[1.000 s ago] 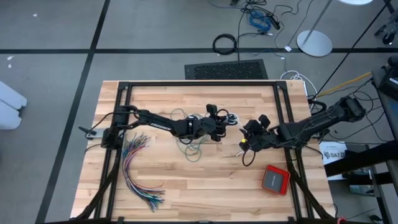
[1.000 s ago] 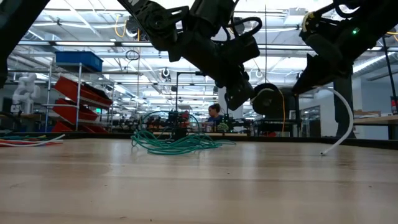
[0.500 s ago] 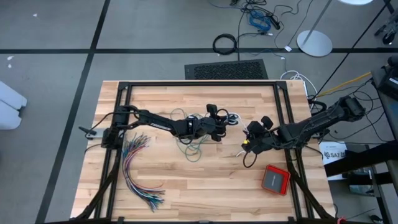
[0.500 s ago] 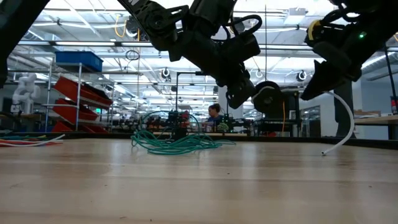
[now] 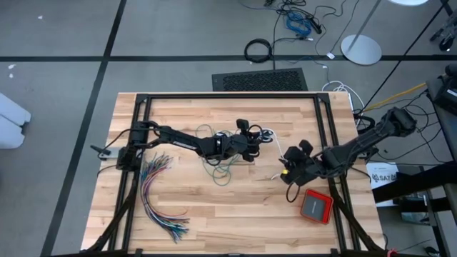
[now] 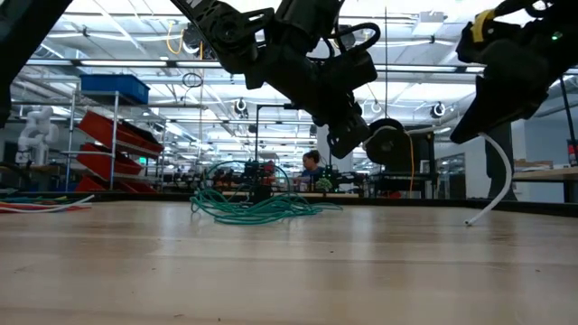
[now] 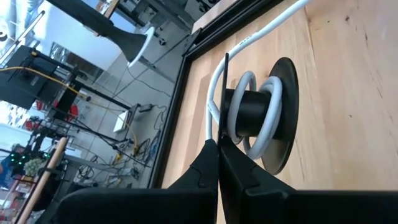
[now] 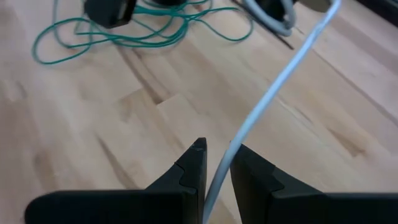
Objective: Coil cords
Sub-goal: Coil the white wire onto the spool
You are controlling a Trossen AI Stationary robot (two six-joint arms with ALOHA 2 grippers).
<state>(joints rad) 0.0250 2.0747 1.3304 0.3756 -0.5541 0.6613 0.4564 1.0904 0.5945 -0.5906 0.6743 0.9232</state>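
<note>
A teal-green cord lies in a loose tangle at the table's middle. A black spool wound with white cord is held up clear of the wood. My left gripper is shut on its flange. From the spool a white cord runs to my right gripper, which is partly open around it to the spool's right, nearer the front edge. Below that gripper the cord's tail curves down. My left gripper has its fingers together, and the spool's thin black flange, seen edge-on, sticks out past their free ends. Where the fingers take it is hidden between them. My right gripper has the white cord between its two fingers, which slant down and lie across it. One stretch rises toward the spool. The tail hangs below, its tip on the table.
A fan of many-coloured wires lies at the near left. A red box sits at the near right, close to my right arm. A black frame borders the tabletop.
My right gripper has swung a little toward the table's near edge and turned slightly, sliding along the white cord; the tail's tip stays on the table.
</note>
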